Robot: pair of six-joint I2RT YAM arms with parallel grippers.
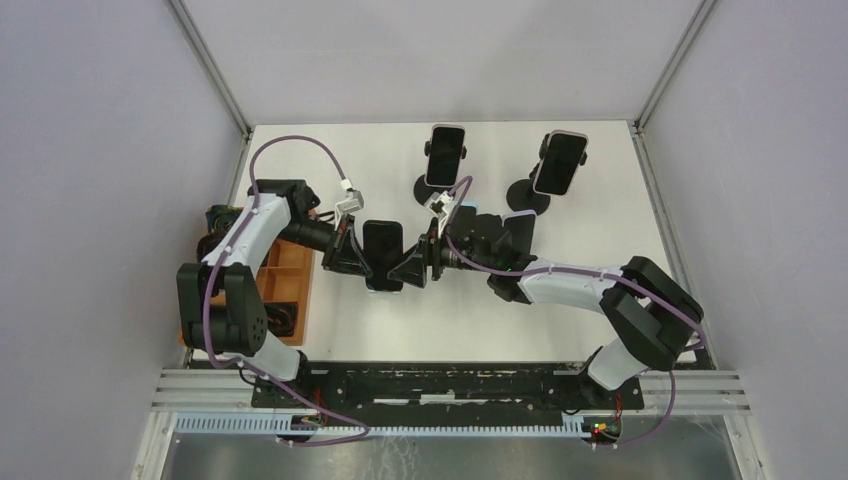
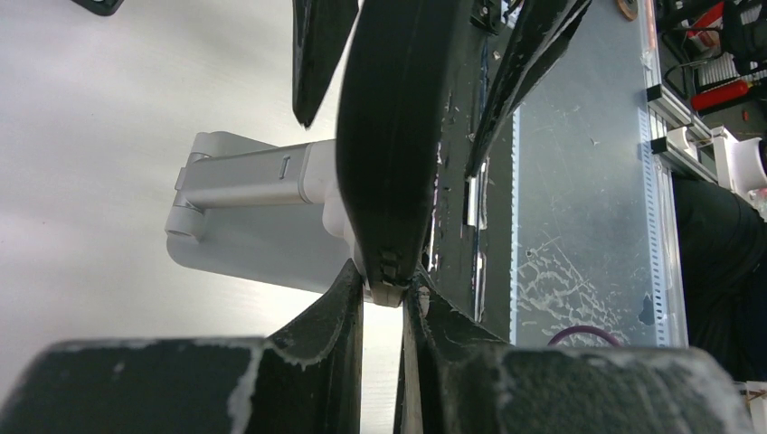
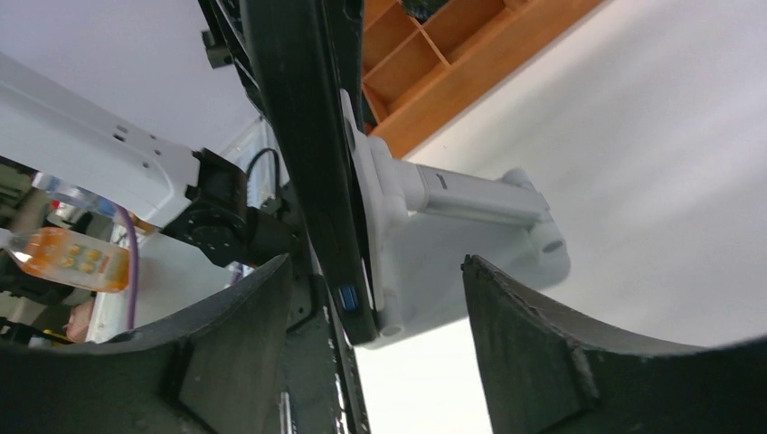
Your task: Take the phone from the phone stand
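White counter (image 1: 600, 220) enclosed by grey walls, seen from above and from both wrists. At its left edge stands a wooden tray (image 1: 300, 300) divided into compartments. Something dark lies in the nearest compartment, but what it is cannot be made out, and the left arm covers the tray's far end.

The phone (image 1: 382, 243) sits on a white stand (image 2: 244, 190) near the middle of the counter, between the two arms. From above the phone hides most of the stand, and in both wrist views the phone appears only edge-on. Two more phones (image 1: 447, 153) (image 1: 560, 162) rest on black stands at the back.

Both arms fold inward with their forearms low, meeting at the phone from opposite sides. The left gripper (image 2: 384, 294) is clenched on the phone's edge, just beside the stand's cradle. The right gripper (image 3: 375, 262) is spread, its fingers (image 3: 506, 316) straddling phone and stand with a gap on each side.
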